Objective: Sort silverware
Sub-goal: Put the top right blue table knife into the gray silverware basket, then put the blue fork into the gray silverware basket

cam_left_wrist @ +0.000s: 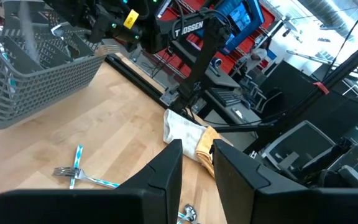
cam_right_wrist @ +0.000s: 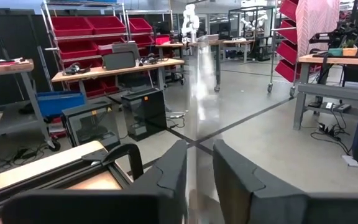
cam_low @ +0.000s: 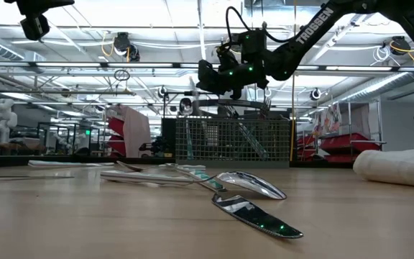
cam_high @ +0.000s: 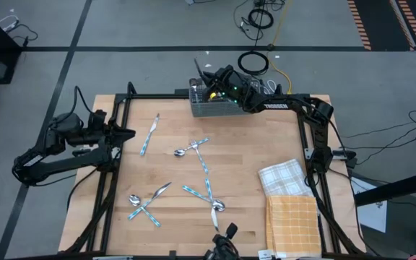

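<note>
We look down on a light wooden desk [cam_high: 230, 144] framed by black rails, standing on a grey floor strewn with cables; from desk height the room behind shows red bins and shelving. At the far edge of the desk sits a grey wire-mesh caddy [cam_high: 211, 107].

The right gripper [cam_high: 209, 85] hangs above that caddy, its arm reaching in from the right far corner. In the right wrist view its fingers [cam_right_wrist: 166, 177] are opening around a shiny piece of silverware [cam_right_wrist: 196, 118], a slim reflective blade standing up between them; we cannot tell whether it is a knife or something else.

The left gripper [cam_high: 125, 133] hovers at the left edge of the desk, away from the cutlery. In the left wrist view its fingers [cam_left_wrist: 166, 177] stand slightly apart with nothing between them.

The rest of the silverware lies scattered on the desk: one piece [cam_high: 149, 135] alone at the left centre, a crossed pair [cam_high: 196, 149] near the middle, a crossed group [cam_high: 144, 205] at the near left, and another cluster [cam_high: 209, 196] at the near centre. Some pieces already stand in the caddy.

Two folded cloths lie at the near right: a white checked cloth [cam_high: 283, 177] and an orange checked cloth [cam_high: 293, 222] touching it.
</note>
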You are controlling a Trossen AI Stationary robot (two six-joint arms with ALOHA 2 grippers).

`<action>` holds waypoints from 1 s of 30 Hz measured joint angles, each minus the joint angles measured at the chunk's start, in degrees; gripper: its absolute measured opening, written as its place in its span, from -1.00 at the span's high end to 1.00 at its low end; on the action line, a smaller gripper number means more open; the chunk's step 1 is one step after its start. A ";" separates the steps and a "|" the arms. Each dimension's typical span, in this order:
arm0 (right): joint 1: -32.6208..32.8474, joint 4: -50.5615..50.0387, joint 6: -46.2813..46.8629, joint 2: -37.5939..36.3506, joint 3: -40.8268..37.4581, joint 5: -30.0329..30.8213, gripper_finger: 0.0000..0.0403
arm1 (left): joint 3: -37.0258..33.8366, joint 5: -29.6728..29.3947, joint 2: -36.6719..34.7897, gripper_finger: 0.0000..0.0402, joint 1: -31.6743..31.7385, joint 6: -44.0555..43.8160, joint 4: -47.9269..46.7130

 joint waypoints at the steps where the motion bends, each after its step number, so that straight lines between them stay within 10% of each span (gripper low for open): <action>1: 0.00 0.00 0.05 0.00 0.00 0.02 0.65 | 0.00 0.00 0.00 0.53 0.00 -0.02 0.00; 18: 2.73 -4.19 -2.08 -10.38 -0.38 -4.47 0.52 | 0.00 0.00 0.00 0.53 0.00 -0.41 0.02; 25: 9.89 -30.36 -14.91 -24.04 -0.44 -8.70 0.52 | 0.00 0.09 0.00 0.53 0.00 0.02 -0.14; 30: 16.80 -46.21 -7.16 -27.55 0.00 -5.52 0.52 | 0.00 -0.22 0.02 0.53 0.00 0.61 -3.01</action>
